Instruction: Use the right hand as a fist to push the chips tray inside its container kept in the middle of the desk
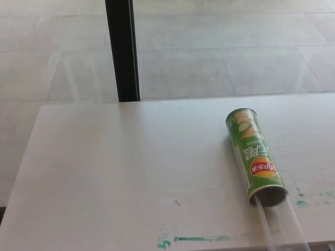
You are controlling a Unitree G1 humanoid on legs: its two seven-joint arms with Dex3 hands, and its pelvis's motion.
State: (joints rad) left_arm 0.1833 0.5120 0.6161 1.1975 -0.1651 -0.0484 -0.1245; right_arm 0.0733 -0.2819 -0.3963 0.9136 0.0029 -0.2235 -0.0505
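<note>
Can: I see a green round cardboard chips can (255, 155) lying on its side, on the right part of the white desk (115, 172). Its open mouth faces the near edge.
Tray: A clear plastic chips tray (280, 226) sticks out of the open mouth. It reaches to the near edge of the desk, and its end is cut off by the picture.
Hands: I cannot see my right hand or my left hand at all, so I cannot tell if the fingers are apart or together.
Other things: There are green paint marks (193, 239) on the desk near the front. A black post (122, 49) stands behind the far edge.
What could go wrong: I think the can could roll or slide away if my fist pushes off to one side. The thin tray may bend or tip off the near edge if I hit it too hard.
</note>
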